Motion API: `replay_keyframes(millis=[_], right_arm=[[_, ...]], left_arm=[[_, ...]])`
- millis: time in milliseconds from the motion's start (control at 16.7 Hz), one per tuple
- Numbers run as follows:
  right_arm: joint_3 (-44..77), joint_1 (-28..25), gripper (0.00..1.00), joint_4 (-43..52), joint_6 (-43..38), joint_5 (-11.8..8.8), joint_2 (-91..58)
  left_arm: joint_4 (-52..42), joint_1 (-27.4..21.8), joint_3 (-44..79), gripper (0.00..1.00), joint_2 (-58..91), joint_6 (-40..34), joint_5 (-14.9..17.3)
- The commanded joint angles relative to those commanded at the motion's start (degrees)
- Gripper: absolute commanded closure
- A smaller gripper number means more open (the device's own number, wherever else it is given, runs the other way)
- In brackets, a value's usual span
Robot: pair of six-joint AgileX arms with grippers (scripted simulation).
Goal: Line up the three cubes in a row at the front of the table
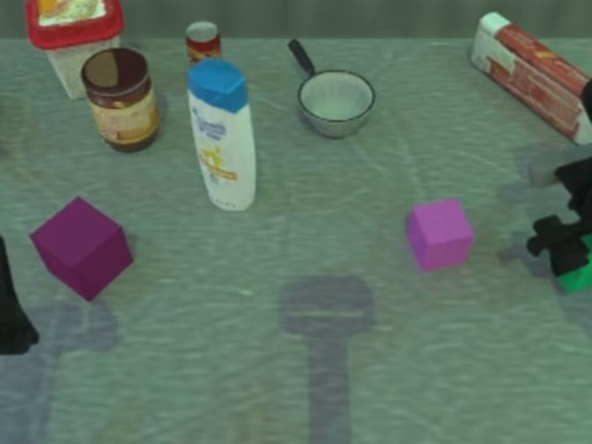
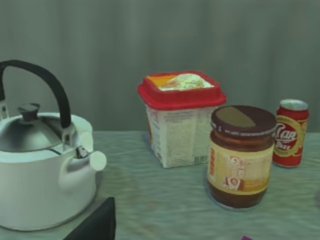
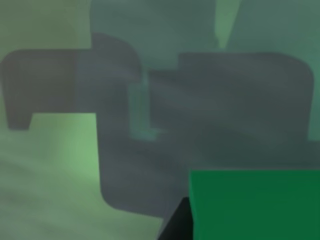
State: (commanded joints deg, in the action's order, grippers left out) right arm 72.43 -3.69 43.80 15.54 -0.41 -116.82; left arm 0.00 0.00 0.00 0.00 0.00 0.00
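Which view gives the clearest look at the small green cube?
The right wrist view: the green cube fills a corner, close against the right gripper. The top view shows only a sliver at the table's right edge under that gripper. The left wrist view misses it.

table [image 1: 277, 370] | dark purple cube [image 1: 81, 246] left | pink cube [image 1: 438, 234] right

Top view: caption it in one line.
Right gripper holds the green cube at the table's right edge.

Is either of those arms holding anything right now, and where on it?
The right gripper, at the table's right edge, appears shut on the small green cube, gripping its sides from above. The left gripper holds nothing.
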Motion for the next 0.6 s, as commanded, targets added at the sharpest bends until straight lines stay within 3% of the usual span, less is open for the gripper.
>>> replay_keyframes(millis=[600], right_arm=[[8.4,-0.5,1.00,14.5,0.2,0.0,6.0]], left_arm=[[0.0,0.0,0.0,0.00,0.0,0.0,0.0]])
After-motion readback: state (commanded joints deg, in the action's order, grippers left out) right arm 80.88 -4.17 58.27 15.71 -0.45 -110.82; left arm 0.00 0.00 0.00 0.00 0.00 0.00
